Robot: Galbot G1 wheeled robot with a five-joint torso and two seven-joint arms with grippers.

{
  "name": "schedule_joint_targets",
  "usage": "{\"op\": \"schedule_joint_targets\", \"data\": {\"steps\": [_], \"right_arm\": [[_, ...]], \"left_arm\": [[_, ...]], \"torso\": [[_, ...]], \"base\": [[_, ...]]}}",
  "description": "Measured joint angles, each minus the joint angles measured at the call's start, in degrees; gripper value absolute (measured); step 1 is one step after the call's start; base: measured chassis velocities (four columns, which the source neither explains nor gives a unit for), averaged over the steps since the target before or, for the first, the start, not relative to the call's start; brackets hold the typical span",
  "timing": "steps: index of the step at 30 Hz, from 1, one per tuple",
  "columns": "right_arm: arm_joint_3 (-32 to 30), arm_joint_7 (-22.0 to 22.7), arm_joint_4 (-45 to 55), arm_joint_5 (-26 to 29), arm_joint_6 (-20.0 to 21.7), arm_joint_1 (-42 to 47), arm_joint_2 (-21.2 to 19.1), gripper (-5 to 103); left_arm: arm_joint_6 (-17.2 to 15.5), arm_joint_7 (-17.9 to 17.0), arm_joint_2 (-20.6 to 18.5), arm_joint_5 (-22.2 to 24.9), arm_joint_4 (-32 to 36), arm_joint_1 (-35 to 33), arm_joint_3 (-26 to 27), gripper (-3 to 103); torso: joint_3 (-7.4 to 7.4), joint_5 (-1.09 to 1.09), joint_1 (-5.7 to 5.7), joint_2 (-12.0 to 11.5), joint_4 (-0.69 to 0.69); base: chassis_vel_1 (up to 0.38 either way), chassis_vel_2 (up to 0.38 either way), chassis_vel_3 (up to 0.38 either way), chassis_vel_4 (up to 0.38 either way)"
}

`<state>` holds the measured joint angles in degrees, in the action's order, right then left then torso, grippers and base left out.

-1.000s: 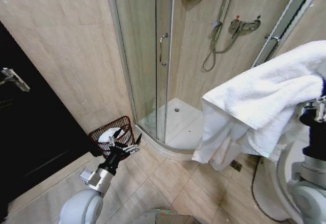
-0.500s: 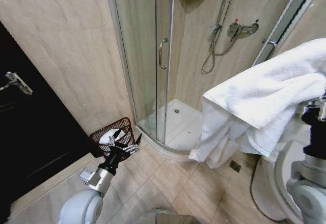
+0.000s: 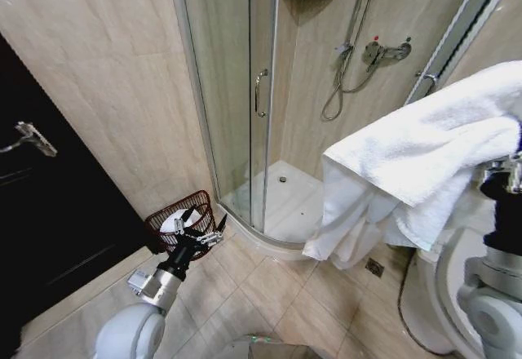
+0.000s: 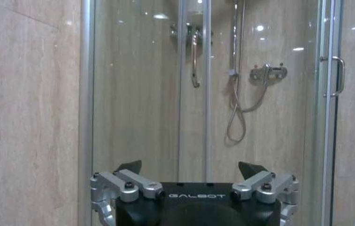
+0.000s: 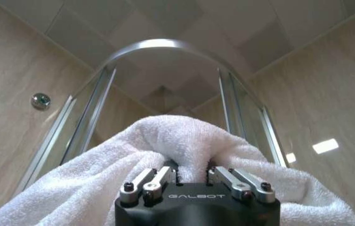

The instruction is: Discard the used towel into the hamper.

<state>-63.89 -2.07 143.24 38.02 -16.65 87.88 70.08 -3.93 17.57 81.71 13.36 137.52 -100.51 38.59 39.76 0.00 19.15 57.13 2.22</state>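
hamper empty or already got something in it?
Not empty. The hamper stands upright by the shower, with something white inside. The towel is held aloft in the right tool.

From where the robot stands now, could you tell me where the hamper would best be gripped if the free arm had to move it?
Probably the top rim of the hamper, from above on its near side. It stands upright, its mouth open, the wall behind it. The left gripper, open, is already nearest.
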Motion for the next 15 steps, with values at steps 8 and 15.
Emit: {"op": "schedule_joint_targets", "data": {"steps": [8, 15], "right_arm": [[-0.5, 0.6, 0.0, 0.0, 0.3, -0.2, -0.6, 22], [-0.4, 0.8, 0.0, -0.1, 0.4, -0.3, -0.8, 22]], "left_arm": [[0.0, 0.0, 0.0, 0.0, 0.0, 0.0, 0.0, 100], [0.0, 0.0, 0.0, 0.0, 0.0, 0.0, 0.0, 100]], "torso": [[1.38, 0.0, 1.11, 2.5, 0.0], [2.38, 0.0, 1.93, 4.3, 0.0]], "base": [[0.0, 0.0, 0.0, 0.0], [0.0, 0.0, 0.0, 0.0]]}}
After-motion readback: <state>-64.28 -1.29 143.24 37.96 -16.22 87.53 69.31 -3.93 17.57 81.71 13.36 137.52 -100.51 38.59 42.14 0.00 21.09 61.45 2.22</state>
